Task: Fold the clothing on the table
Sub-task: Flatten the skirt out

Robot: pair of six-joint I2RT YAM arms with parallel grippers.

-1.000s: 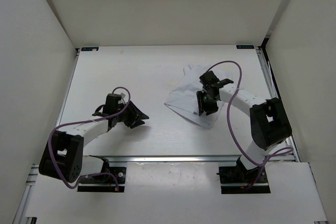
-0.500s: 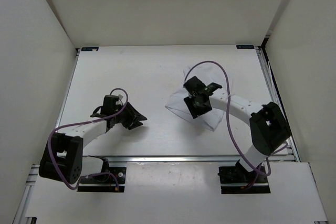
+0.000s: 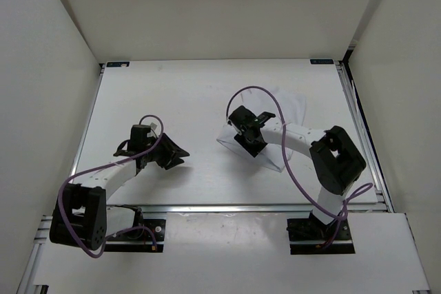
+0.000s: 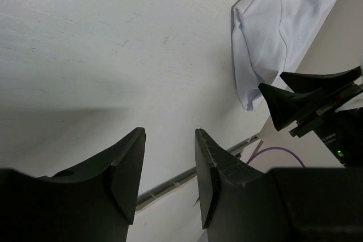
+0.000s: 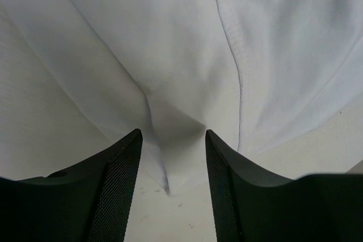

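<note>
Bright even light; soft shadows on the table (image 3: 172, 94).

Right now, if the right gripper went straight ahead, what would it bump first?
Probably the clothing: the right gripper points, jaws open, at a creased fold of it just ahead. How near is hard to judge.

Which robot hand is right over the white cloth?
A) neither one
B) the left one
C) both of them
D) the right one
D: the right gripper sits on top of the cloth, and its own camera shows white fabric between its open fingers. The left gripper is over the bare table, off to the side of the cloth.
</note>
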